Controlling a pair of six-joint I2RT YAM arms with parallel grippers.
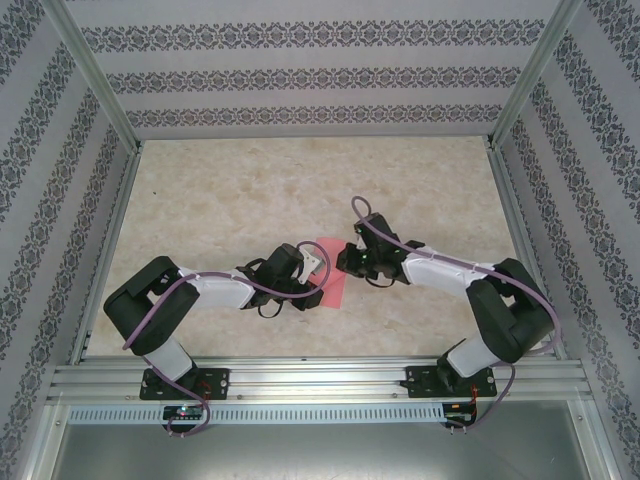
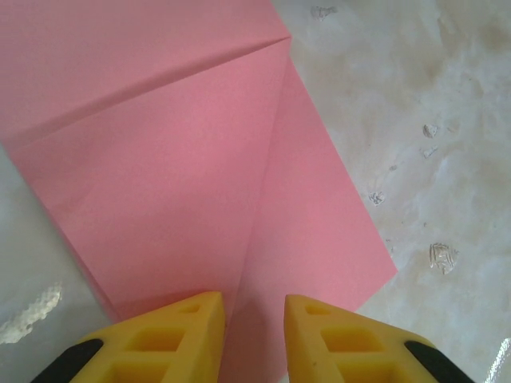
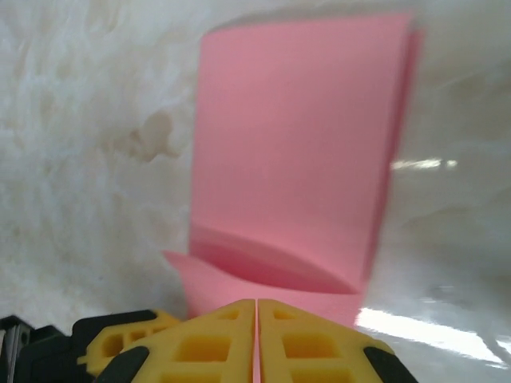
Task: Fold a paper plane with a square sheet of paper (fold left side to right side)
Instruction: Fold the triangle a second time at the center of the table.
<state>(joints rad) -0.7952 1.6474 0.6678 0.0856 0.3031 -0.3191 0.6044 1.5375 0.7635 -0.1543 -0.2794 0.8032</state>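
Down at the near edge, two arms are bolted side by side, and both are folded low with elbows out. The left arm [image 1: 215, 290] sweeps its forearm rightward and the right arm [image 1: 440, 270] sweeps leftward, so the two wrists nearly meet over the middle of the table [image 1: 250, 200].

The left gripper [image 1: 308, 288] sits low over the near left part of the one sheet of paper [image 1: 333, 280]. On its wrist camera the two yellow fingers [image 2: 184, 339] stand narrowly apart, with pink paper showing flat in the gap between them and a crease line running up and away from the tips.

Now the right gripper [image 1: 347, 262], coming in at the sheet's far right side. On its own camera the two yellow fingers [image 3: 207, 351] are pressed tight together, and the closest edge of the paper [image 3: 295, 144] curls up off the table straight into the tips: pinched, by the look of it. Beyond that lifted lip the paper lies as a long doubled strip, with a second layer peeking out along one side.

Count: two arms, two grippers, four yellow fingers, one salmon-pink sheet lying between the grippers
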